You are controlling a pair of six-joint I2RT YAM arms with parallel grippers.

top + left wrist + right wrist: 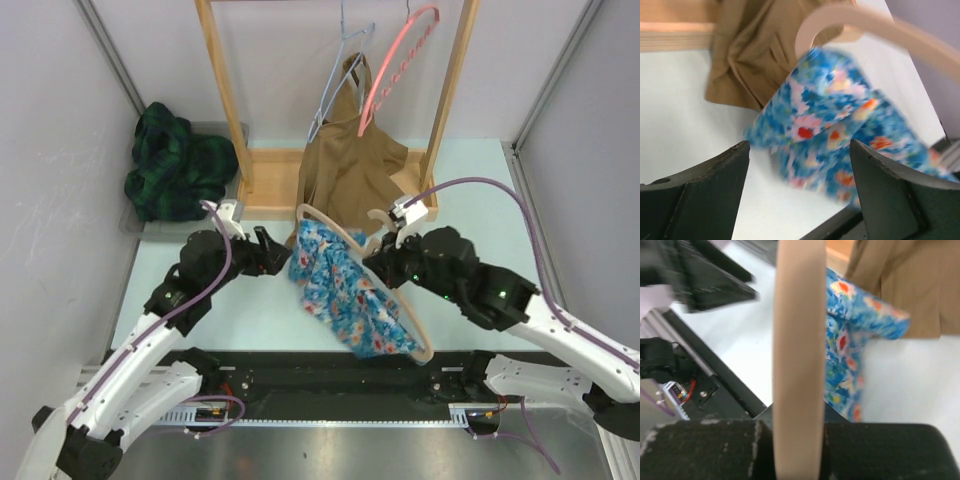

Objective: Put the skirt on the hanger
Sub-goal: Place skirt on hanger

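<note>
The skirt [345,290], blue with a red and white flower print, is draped over a pale wooden hanger [322,217] held above the table's middle. My right gripper [385,255] is shut on the hanger near its hook. In the right wrist view the hanger [797,340] runs straight up between the jaws of that gripper [797,440], with the skirt [850,330] hanging to its right. My left gripper [278,252] stands open just left of the skirt, holding nothing. The left wrist view shows this gripper [800,170] facing the skirt [840,115] under the hanger's curve [850,15].
A wooden rack [225,80] stands at the back, carrying a brown garment [350,165], a pink hanger [400,60] and a wire hanger [340,70]. A dark green plaid garment [170,160] lies in a grey bin at the back left.
</note>
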